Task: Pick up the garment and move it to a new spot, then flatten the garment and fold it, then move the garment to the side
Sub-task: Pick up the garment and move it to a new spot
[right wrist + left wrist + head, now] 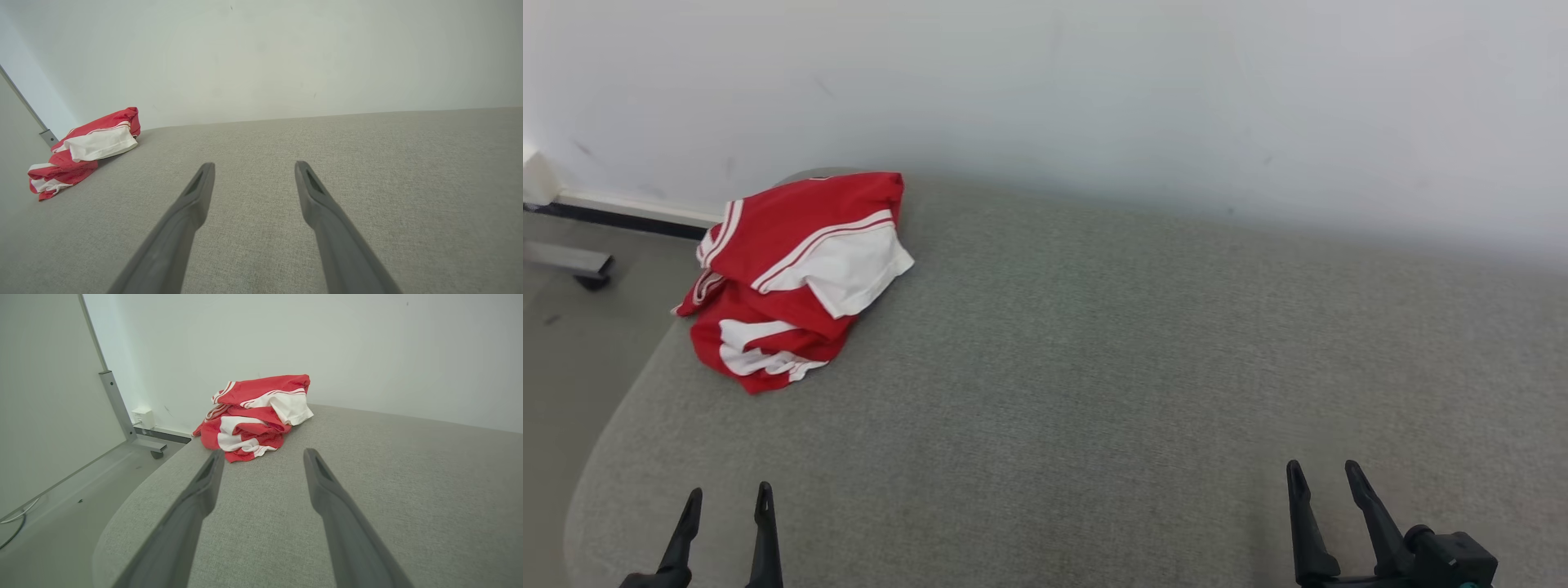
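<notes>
Crumpled red-and-white garment (792,273) on grey surface (1094,367) (far-left corner), pincers apart

Both jaws are long, tapered, matte black, with slotted tips.

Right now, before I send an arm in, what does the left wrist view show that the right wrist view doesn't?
Left wrist view: the open left gripper, a white wall socket, the floor and the rounded left edge of the grey fabric surface.
Right wrist view: the open right gripper over a long stretch of that surface running rightward along the white wall.
Both: the crumpled red-and-white garment, untouched near the surface's far left corner, the wall, and a grey metal post.
</notes>
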You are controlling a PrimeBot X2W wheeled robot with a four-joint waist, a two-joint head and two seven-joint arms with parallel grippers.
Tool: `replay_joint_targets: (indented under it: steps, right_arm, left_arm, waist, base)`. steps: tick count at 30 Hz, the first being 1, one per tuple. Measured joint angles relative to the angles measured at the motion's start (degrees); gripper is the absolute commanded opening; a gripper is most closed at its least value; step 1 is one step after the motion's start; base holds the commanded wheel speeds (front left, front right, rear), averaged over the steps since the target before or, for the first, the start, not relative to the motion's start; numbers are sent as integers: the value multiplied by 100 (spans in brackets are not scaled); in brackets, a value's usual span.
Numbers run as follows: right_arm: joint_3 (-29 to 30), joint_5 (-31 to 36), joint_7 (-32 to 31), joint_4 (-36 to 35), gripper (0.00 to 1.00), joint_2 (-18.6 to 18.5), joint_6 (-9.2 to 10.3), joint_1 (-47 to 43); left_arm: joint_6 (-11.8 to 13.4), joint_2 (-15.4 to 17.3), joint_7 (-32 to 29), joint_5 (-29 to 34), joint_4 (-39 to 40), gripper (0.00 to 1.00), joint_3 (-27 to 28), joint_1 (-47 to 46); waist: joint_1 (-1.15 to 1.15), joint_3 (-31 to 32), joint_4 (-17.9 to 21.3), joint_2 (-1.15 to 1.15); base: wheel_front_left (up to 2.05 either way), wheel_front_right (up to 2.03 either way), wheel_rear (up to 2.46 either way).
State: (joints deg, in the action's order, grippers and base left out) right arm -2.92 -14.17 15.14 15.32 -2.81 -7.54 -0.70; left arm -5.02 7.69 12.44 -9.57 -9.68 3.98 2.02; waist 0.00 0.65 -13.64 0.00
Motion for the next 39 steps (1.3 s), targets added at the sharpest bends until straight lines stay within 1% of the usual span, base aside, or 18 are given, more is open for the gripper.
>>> replay_joint_targets:
  steps: [6, 10, 16, 20, 25, 31, 34, 39]
  right_arm:
    - [-47, 9, -1, 18, 100, 0, 0, 10]
    - [-102, 25, -1, 54, 100, 1, 0, 37]
    - [-136, 66, -3, 68, 100, 1, 0, 59]
    - [-151, 86, -25, 66, 100, 1, 0, 101]
    - [-211, 119, -51, 46, 100, 2, 0, 183]
    - [-137, 276, -101, -4, 100, 1, 0, 369]
    - [-116, 349, -141, -48, 100, -2, 0, 518]
    - [-90, 461, -235, -201, 100, -83, 0, 879]
  left_arm:
    - [56, -4, 9, -27, -16, 100, -18, -26]
    - [145, -16, 54, -47, -58, 100, -4, -24]
    - [208, -21, 94, -66, -96, 100, 12, -19]
    - [249, -16, 119, -69, -118, 100, 19, -19]
    - [311, -14, 166, -90, -127, 100, 45, -29]
    - [293, -23, 210, -169, -130, 100, 67, -419]
    - [190, 123, 219, -231, -221, 100, 93, -859]
    - [42, 427, 237, -443, -381, 100, 216, -1908]
  waist:
    - [0, -36, -508, 0]
    - [0, -71, -883, 0]
    - [0, -127, -1230, 0]
    - [0, -196, -1364, 0]
    - [0, -315, -1371, 0]
    - [0, -479, -1179, 0]
    - [0, -598, -1016, 0]
    - [0, -902, -686, 0]
  base:
    - [0, 0, 0]
    - [0, 0, 0]
    - [0, 0, 0]
    - [0, 0, 0]
    - [0, 0, 0]
    - [0, 0, 0]
    - [0, 0, 0]
    - [0, 0, 0]
